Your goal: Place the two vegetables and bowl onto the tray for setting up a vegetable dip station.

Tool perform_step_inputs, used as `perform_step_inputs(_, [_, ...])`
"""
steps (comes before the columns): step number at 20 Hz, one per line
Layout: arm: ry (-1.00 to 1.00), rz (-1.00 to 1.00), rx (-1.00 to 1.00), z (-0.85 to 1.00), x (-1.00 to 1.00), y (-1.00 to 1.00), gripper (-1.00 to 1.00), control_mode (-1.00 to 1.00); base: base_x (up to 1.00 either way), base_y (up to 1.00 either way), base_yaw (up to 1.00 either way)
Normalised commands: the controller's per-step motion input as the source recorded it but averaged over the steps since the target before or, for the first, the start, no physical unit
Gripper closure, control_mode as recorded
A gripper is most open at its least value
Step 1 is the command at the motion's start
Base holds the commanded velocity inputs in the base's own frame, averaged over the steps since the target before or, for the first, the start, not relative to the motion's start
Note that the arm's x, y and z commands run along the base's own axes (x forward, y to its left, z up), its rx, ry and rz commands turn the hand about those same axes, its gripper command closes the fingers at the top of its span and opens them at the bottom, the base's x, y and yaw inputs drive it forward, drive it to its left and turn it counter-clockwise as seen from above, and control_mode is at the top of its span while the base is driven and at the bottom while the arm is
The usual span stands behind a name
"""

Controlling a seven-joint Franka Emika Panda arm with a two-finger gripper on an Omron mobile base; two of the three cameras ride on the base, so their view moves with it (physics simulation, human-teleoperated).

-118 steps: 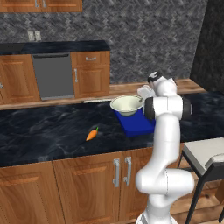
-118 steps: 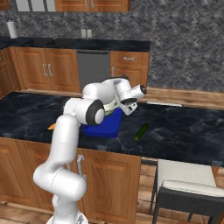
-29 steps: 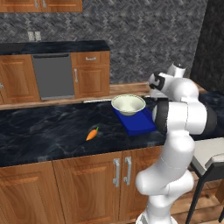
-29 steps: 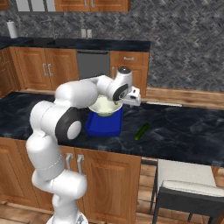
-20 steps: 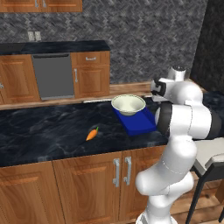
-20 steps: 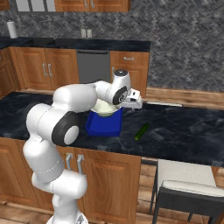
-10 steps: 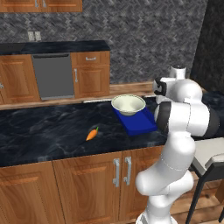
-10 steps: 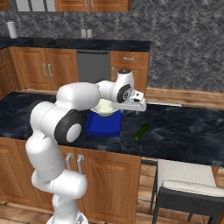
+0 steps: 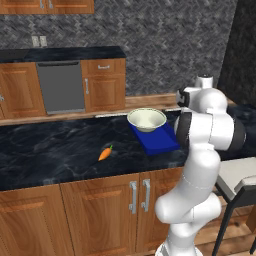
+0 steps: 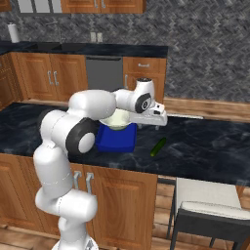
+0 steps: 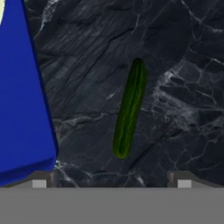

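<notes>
Dark green vegetable [image 11: 129,108]: long, slim, glossy, rounded at both ends, faint lengthwise ribs. Lies flat on the black marbled counter [image 11: 175,65], bare stone all round it. In the right base view the same vegetable [image 10: 157,147] sits on the counter just to the right of the tray, apart from it.

Tray [image 10: 116,138]: shallow, bright blue, rectangular, low rim. In the hand view its corner [image 11: 22,109] fills the left side, near the vegetable but not touching.

Bowl [image 9: 146,119]: wide, pale cream, greenish inside, resting on the far end of the tray [image 9: 157,141]; it overhangs the tray's back edge somewhat. In the right base view the bowl [image 10: 116,118] is partly hidden behind the arm.

Carrot [image 9: 105,153]: small, orange, green tip, lying alone on the counter well to the left of the tray, nearer the front edge.

Gripper [image 10: 157,120]: poised above the counter between tray and green vegetable, pointing down. Jaws spread wide; the two finger tips [image 11: 41,180] show far apart at the bottom of the hand view, nothing between them, nothing held.

Around: wooden cabinets under the counter, a grey dishwasher [image 9: 61,87] on the back wall, a chair [image 10: 210,207] to the right of the base. Nothing stands between gripper and green vegetable.
</notes>
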Motion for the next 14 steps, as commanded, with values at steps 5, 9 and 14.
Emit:
perform_step_inputs(5, [0.0,0.0,0.0,-0.23,0.0,-0.11,-1.0,-1.0,0.0,0.0,0.0])
perform_step_inputs(9, [-0.03,0.0,0.0,-0.3,0.0,-0.05,-1.0,-1.0,0.0,0.0,0.0])
perform_step_inputs(14, [0.0,-0.01,0.0,-0.28,0.01,-0.09,-1.0,-1.0,0.0,0.0,0.0])
